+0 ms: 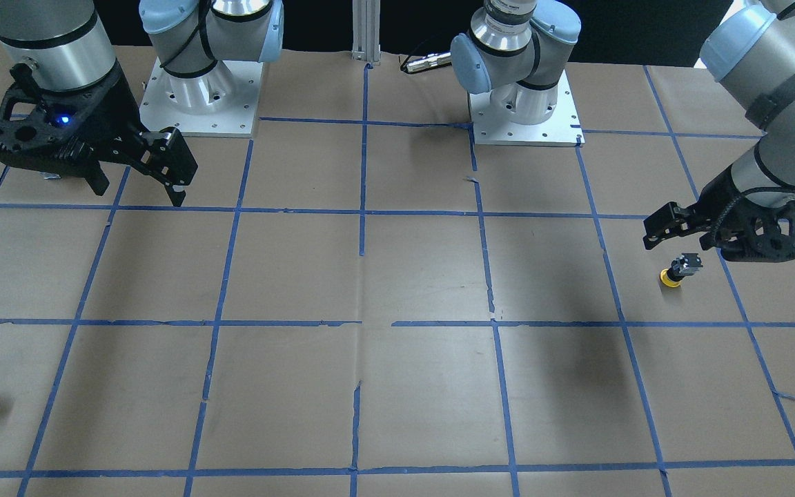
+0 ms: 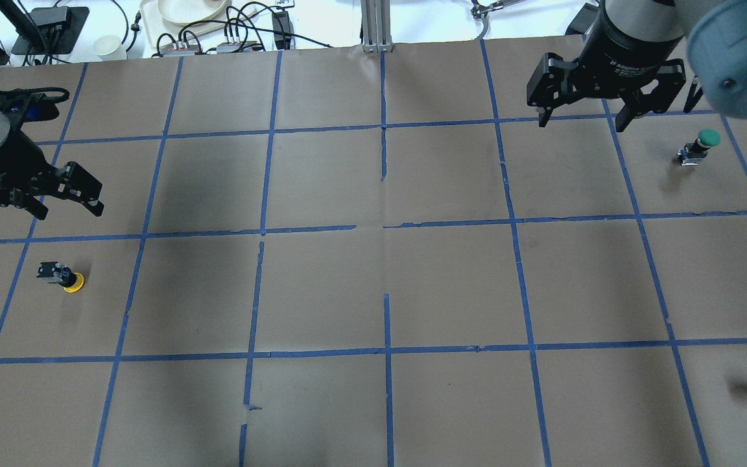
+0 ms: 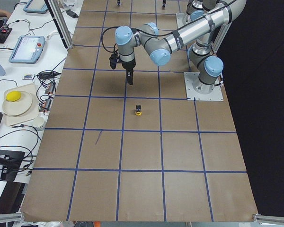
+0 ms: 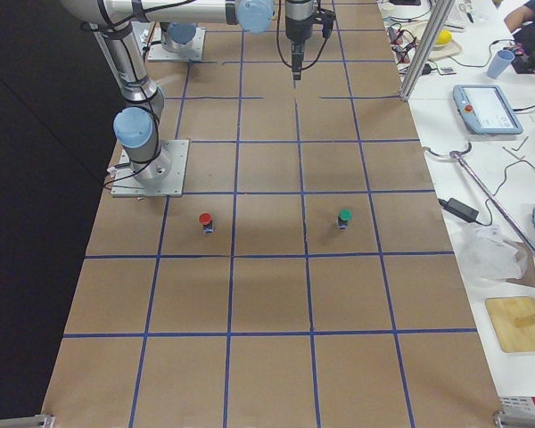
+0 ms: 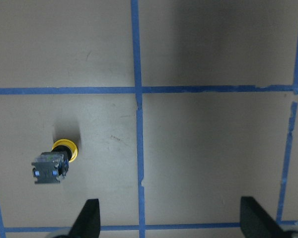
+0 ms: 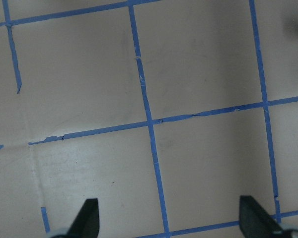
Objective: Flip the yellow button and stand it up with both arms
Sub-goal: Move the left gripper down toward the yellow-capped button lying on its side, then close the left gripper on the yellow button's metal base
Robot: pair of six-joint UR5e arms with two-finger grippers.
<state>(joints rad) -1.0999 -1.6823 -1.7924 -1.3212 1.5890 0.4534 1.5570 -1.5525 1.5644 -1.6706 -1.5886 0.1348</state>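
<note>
My left gripper (image 2: pixel 70 212) and right gripper (image 2: pixel 581 124) both gape wide. The tiny, round yellow-capped push-button (image 5: pixel 54 159) stands cap-down on matte brown paper (image 2: pixel 321 285) near my left gripper, its dark blocky body upward. Only the overhead and right-side views show a green-capped button (image 2: pixel 703 143).

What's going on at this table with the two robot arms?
The job is to flip a tiny push-button with a round yellow cap and stand it upright on the brown paper-covered table. Right now nothing is being held. The left gripper hovers near the button with its fingers open, not touching it. The button seems to rest with its cap on the table and its dark body up. The right gripper, also open, hangs far away on the other side.
</note>
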